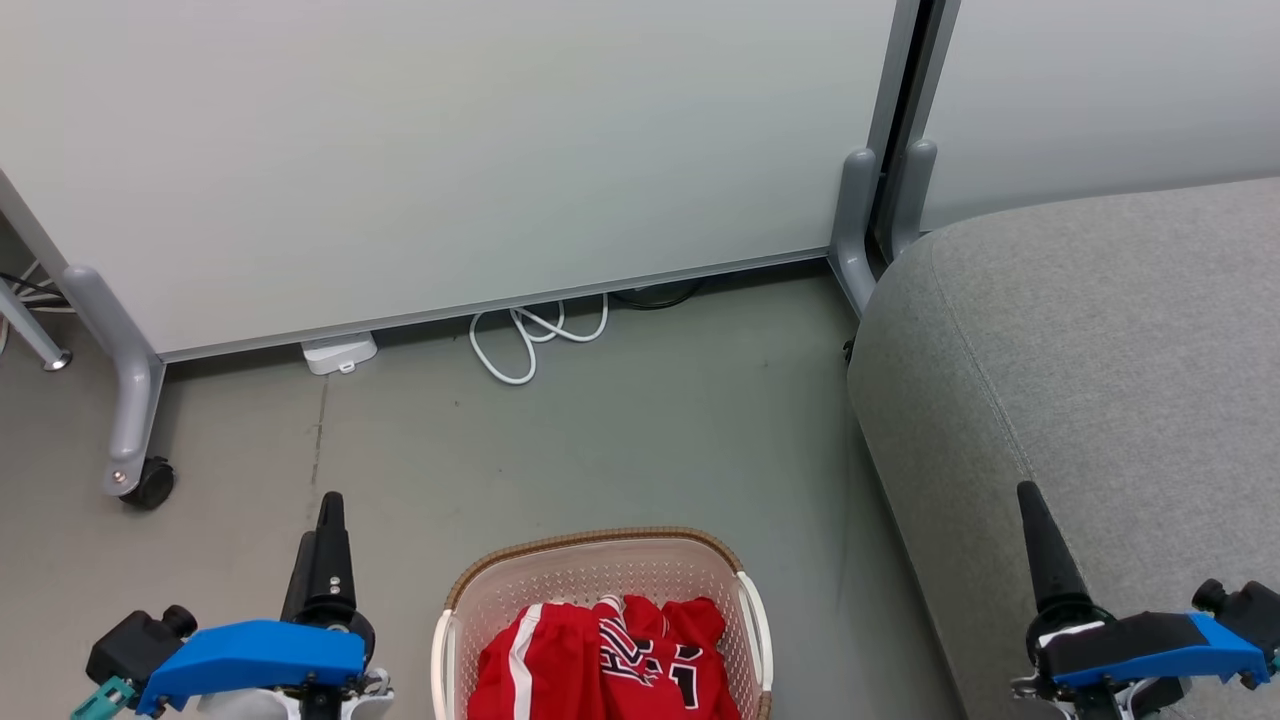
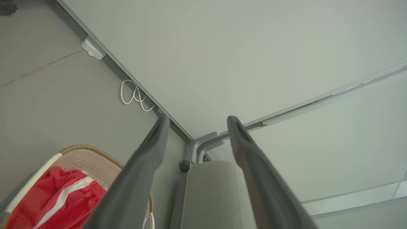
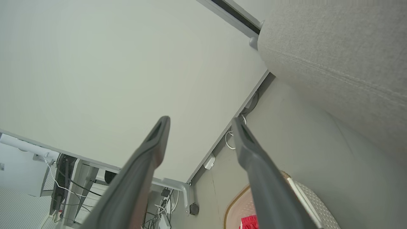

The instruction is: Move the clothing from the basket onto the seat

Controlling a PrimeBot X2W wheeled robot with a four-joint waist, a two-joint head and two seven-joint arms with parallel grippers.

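Inside the basket [image 1: 585, 580], clothing [image 1: 560, 665] shows lettering from the head view; left tool [image 2: 198, 120] and right tool [image 3: 200, 120] gape empty.

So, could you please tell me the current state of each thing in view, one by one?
red clothing, crumpled inside the basket, not gripped.
laundry basket, upright on the floor, holding the clothing.
seat, no clothing on the part in view.
left gripper, open, holding nothing.
right gripper, open, holding nothing.
white cable, looped loose on the floor by the partition.
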